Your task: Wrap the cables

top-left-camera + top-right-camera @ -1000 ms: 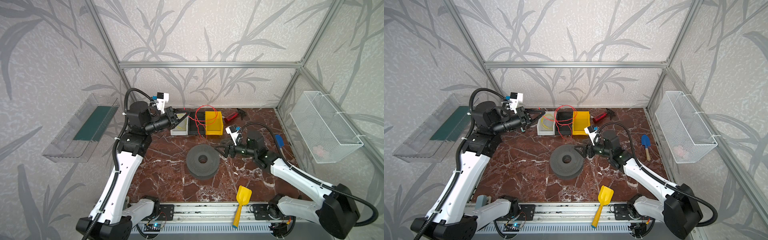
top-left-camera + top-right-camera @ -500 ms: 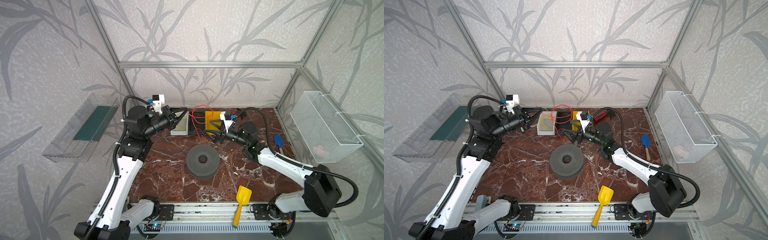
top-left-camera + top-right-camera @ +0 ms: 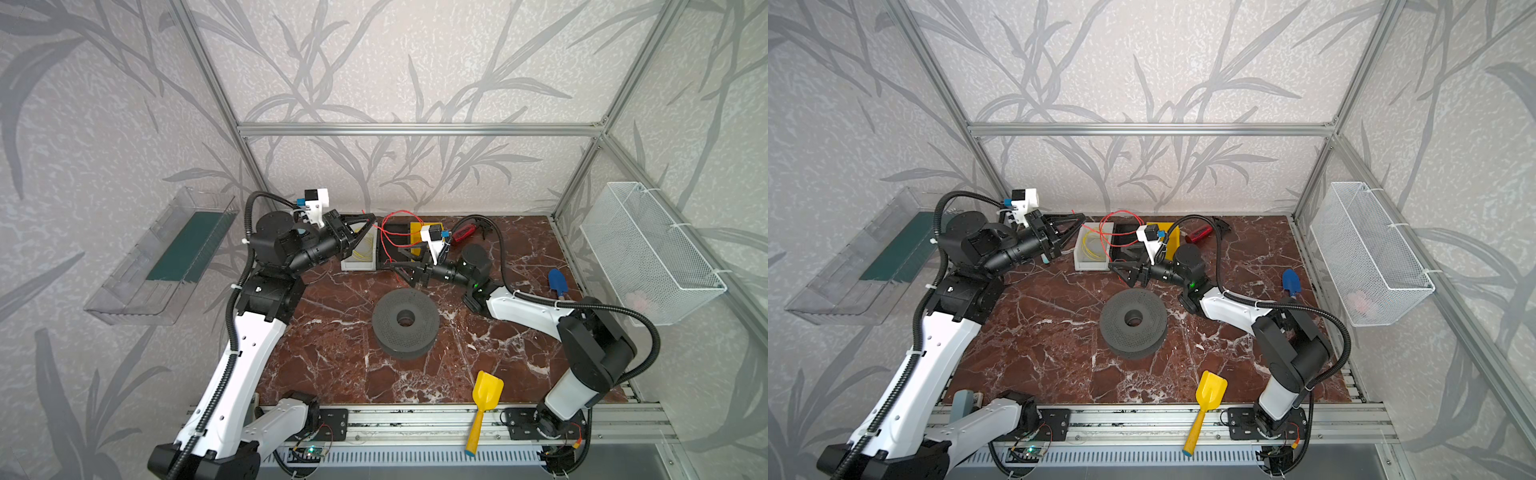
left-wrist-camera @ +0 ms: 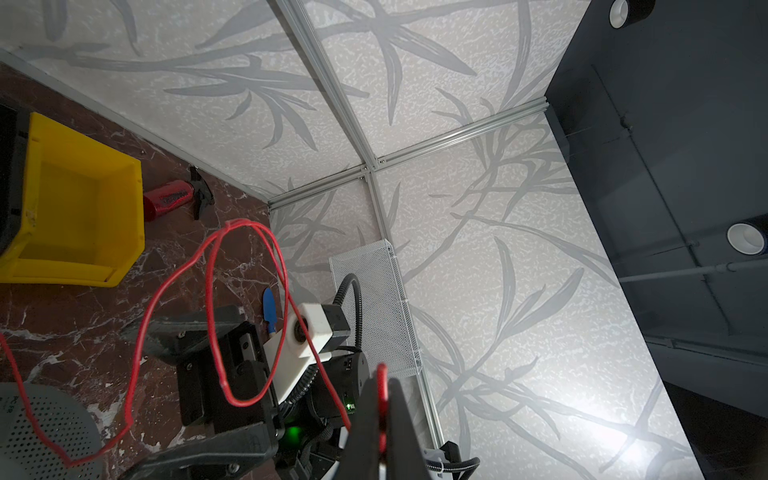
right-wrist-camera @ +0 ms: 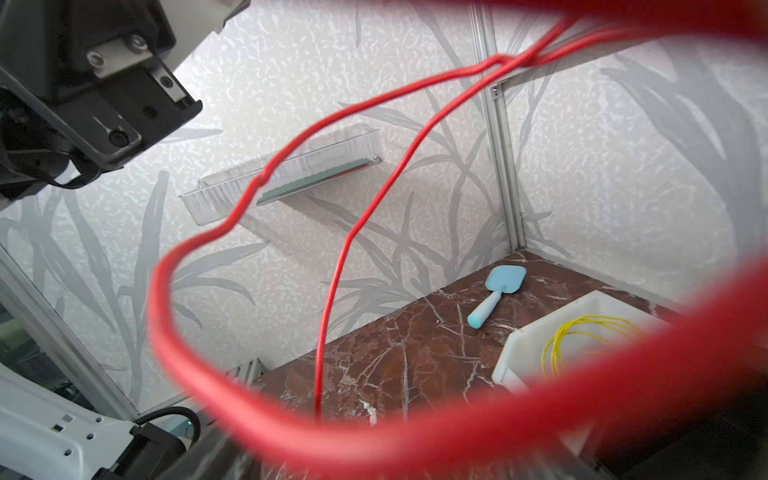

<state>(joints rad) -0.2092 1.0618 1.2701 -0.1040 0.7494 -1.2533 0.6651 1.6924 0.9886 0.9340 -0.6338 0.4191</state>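
Dark red marble table (image 3: 345, 361). At its middle, a grey perforated spool (image 3: 405, 323), lying flat. Along the back edge, side by side, a white tray (image 3: 1090, 266), a black tray (image 3: 1128, 247) and a yellow bin (image 4: 79, 199), then a red-handled tool (image 4: 168, 200). At the front edge, a yellow scoop (image 3: 486, 399); near the right edge, a dark blue scoop (image 3: 556, 281); near the back left corner, a pale blue scoop (image 5: 498, 291). On the side walls, a white wire basket (image 3: 648, 253) and a clear shelf (image 3: 129, 297).
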